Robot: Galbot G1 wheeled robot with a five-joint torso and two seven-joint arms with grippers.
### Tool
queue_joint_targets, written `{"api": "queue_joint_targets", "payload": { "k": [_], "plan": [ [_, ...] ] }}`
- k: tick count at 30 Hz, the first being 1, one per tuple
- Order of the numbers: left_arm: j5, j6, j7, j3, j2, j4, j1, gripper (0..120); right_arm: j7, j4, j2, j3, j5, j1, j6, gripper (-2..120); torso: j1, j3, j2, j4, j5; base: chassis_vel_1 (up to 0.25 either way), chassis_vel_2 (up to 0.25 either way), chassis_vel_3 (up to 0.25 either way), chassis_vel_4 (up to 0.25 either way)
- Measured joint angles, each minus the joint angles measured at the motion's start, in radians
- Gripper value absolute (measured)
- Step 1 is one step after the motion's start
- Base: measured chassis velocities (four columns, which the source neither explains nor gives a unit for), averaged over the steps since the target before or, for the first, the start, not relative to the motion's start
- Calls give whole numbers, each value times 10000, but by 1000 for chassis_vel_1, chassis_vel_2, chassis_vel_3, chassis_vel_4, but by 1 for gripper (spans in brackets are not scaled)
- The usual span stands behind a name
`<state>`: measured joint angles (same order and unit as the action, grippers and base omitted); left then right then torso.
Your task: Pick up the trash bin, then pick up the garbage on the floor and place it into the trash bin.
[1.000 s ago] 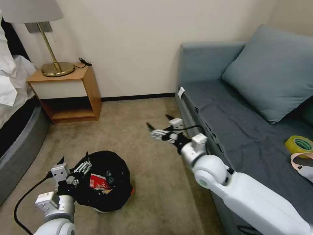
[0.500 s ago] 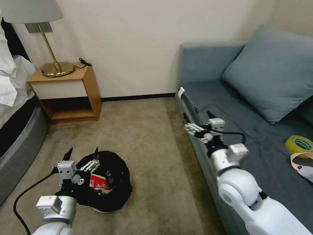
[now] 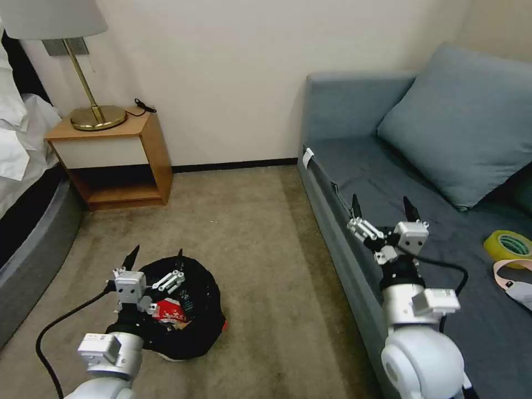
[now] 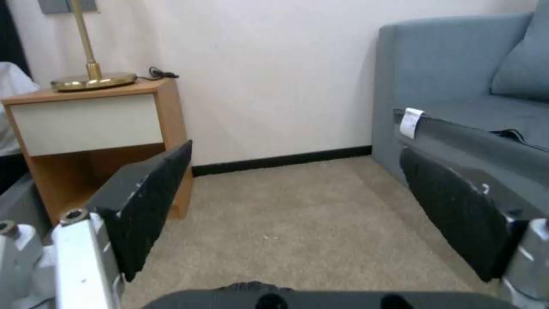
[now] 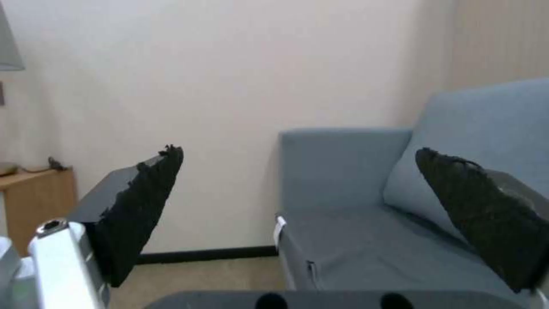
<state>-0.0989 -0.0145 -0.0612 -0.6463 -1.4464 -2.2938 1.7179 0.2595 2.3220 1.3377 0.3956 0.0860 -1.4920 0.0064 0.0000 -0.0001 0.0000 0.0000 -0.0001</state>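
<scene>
At the lower left of the frame my left pincer (image 3: 155, 259) hung released over the near rim of the trash bin (image 3: 191, 318), which sat on the carpet (image 3: 260, 244) with a red-and-white carton (image 3: 169, 311) inside. Right of centre, my right pincer (image 3: 382, 208) stood released above the sofa seat (image 3: 421, 221).

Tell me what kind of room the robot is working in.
Likely a hotel room or bedroom: a bed with white bedding along one side, a wooden nightstand carrying a brass lamp, and a grey-blue sofa on carpet, with a black-lined trash bin on the floor.
</scene>
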Motion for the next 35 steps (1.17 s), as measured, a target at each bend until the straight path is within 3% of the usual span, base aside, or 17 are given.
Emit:
{"api": "queue_joint_targets", "payload": {
  "k": [35],
  "plan": [
    [118, -292, 538, 83, -136, -191, -167, 98, 5, -372, 151, -65, -189, -176, 200, 100, 0, 1, 0, 0, 1, 0, 0, 0, 0]
  ]
}}
